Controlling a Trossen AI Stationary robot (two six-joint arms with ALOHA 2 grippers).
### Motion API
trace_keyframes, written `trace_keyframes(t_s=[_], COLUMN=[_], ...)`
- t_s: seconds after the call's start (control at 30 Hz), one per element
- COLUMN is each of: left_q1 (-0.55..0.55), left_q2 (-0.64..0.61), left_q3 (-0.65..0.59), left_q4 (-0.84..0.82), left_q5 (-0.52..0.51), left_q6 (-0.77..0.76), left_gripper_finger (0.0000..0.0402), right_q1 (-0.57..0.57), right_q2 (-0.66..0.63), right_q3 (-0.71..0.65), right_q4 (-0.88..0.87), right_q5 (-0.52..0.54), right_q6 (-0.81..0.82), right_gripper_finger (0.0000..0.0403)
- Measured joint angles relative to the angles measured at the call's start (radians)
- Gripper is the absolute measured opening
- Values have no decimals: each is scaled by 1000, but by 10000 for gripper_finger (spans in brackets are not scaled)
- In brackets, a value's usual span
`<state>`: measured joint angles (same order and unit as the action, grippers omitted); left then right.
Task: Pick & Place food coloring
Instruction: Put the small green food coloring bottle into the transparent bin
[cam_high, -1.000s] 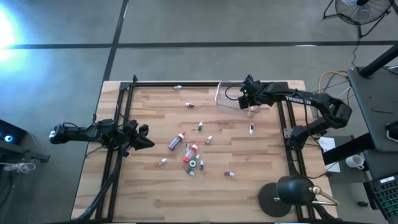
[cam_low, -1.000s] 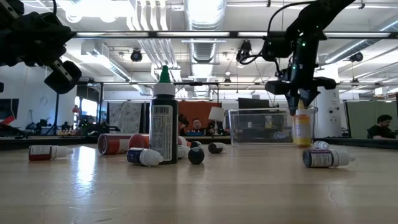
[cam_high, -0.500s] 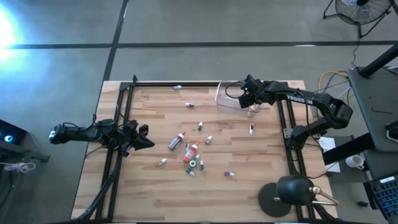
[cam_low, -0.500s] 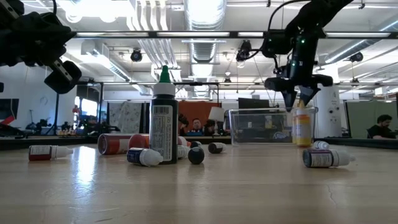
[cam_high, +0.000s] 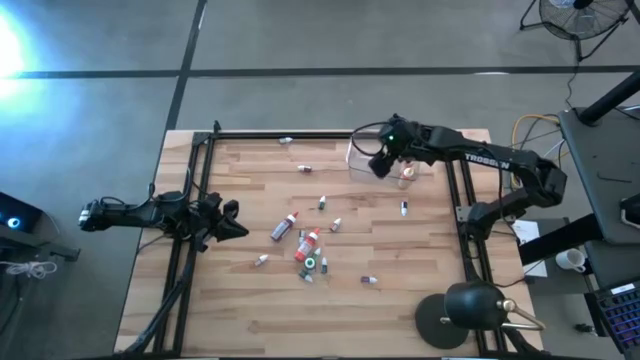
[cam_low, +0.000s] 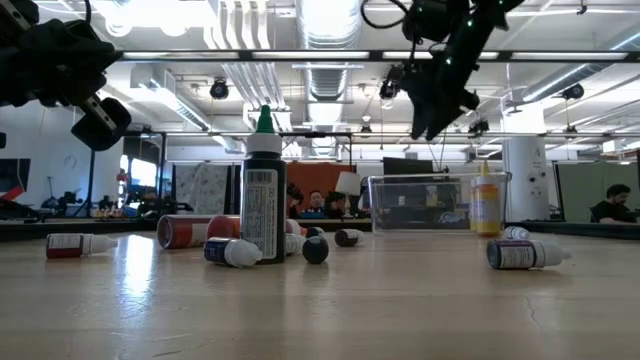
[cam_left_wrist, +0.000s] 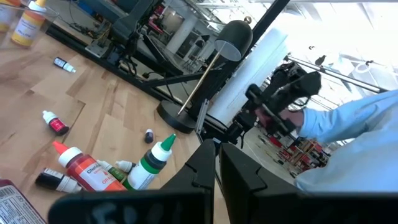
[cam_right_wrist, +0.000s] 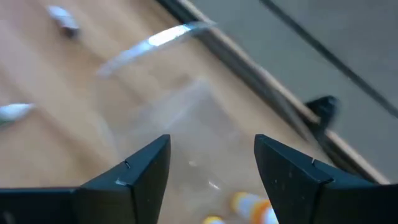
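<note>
the right gripper (cam_right_wrist: 211, 168) has its two dark fingers (cam_right_wrist: 134, 174) spread wide with nothing between them; through the gap i can see the clear box (cam_right_wrist: 180, 124) blurred below and an orange-capped bottle (cam_right_wrist: 249, 205) standing inside it. in the high view that gripper (cam_high: 381, 163) hangs over the box (cam_high: 362, 158) at the far right of the table (cam_high: 240, 300), and from table height it sits well above the box rim (cam_low: 430, 180) with the orange bottle (cam_low: 486, 200) upright behind the plastic wall. the left gripper (cam_high: 222, 222) waits at the table's left edge, its fingers (cam_left_wrist: 214, 171) pressed together and holding nothing

most of the food coloring is out on the wood: a heap near the middle with a red bottle (cam_high: 283, 226), a second red one (cam_high: 307, 243) and a green-capped one (cam_high: 311, 264), plus strays such as a purple-capped bottle (cam_high: 369, 281) toward the near side and a small one (cam_high: 404, 208) just short of the box. the tall green-capped bottle (cam_low: 263, 185) stands upright (everything around it lies flat)

what worries me: the bottles in the heap touch or nearly touch, so open fingers coming down there could nudge a neighbour and send the round ones rolling, or tip the upright one. a swing low across the box could also clip its thin wall and shift it
</note>
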<state>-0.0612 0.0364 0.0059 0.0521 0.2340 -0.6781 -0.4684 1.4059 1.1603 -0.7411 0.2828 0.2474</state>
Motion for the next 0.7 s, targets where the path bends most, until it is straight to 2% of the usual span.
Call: trace_keyframes(t_s=[0.17, 0.27, 0.47, 0.63, 0.7], left_q1=[0, 0, 0, 0, 0], left_q2=[0, 0, 0, 0, 0], left_q3=[0, 0, 0, 0, 0], left_q4=[0, 0, 0, 0, 0], left_q5=[0, 0, 0, 0, 0], left_q6=[0, 0, 0, 0, 0], left_gripper_finger=[0, 0, 0, 0, 0], right_q1=[66, 115, 186, 225, 236], right_q2=[3, 11, 17, 14, 14], right_q3=[7, -28, -184, -328, -372], right_q4=[-15, -40, -129, -148, -135], right_q5=[-228, -341, -420, -415, -410], right_q6=[55, 142, 447, 839, 932], right_gripper_finger=[219, 219, 219, 219, 219])
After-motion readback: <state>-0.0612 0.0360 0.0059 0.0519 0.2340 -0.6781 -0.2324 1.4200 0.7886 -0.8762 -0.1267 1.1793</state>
